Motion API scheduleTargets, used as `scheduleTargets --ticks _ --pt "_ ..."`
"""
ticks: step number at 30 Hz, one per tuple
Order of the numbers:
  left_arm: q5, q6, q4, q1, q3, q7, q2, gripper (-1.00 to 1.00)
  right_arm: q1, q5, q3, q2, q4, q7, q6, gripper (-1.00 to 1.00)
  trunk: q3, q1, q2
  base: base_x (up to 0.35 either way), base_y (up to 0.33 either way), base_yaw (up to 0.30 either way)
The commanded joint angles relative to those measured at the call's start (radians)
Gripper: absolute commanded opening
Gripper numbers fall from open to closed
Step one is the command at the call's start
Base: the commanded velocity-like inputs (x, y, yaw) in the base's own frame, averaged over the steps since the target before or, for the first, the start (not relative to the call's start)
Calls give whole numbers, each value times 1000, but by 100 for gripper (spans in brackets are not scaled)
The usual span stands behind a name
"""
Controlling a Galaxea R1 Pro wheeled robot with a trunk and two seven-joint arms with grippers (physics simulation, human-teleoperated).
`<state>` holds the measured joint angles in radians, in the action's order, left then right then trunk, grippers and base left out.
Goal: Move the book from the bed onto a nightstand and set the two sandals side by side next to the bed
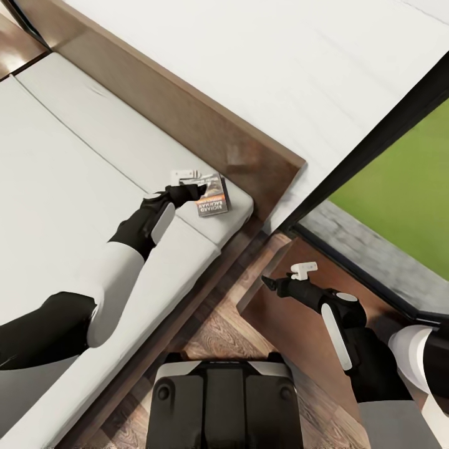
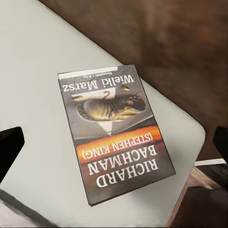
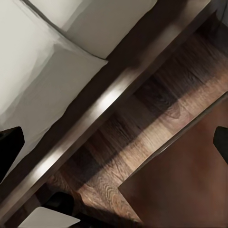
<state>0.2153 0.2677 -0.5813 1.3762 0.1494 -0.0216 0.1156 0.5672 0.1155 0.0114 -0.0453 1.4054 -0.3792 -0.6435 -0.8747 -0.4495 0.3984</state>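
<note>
The book (image 1: 213,197), a thin paperback with an orange band, lies flat on the bed (image 1: 68,156) at the mattress corner by the headboard (image 1: 187,118). My left gripper (image 1: 190,182) hovers over the book's edge. In the left wrist view the book (image 2: 116,133) lies between the dark fingertips (image 2: 9,147), which are spread wide and apart from it. My right gripper (image 1: 287,277) is open and holds nothing above the nightstand (image 1: 293,330). The sandals are out of view.
A strip of wood-plank floor (image 3: 142,133) runs between the bed frame (image 3: 95,109) and the nightstand (image 3: 185,185). A black-framed window (image 1: 374,143) showing green lawn stands at the right. My base (image 1: 218,399) is close to the bed's side.
</note>
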Motion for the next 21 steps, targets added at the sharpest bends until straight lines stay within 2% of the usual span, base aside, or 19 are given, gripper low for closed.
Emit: scheduleTargets --ticks 1,2,9,21 --pt "10 14 -1 2 -3 1 0 100 0 10 1 -1 1 4 -7 100 -3 -1 2 0 0 0" --pt "18 61 -2 15 -14 1 0 100 0 11 1 -1 1 3 -7 100 -4 -1 2 0 0 0" --pt "22 122 12 66 -19 8 1 100 0 11 1 -1 1 3 -7 100 -15 -1 2 0 0 0" --pt "25 148 40 132 -21 33 3 100 0 11 1 -1 1 3 -7 100 -34 -1 2 0 0 0"
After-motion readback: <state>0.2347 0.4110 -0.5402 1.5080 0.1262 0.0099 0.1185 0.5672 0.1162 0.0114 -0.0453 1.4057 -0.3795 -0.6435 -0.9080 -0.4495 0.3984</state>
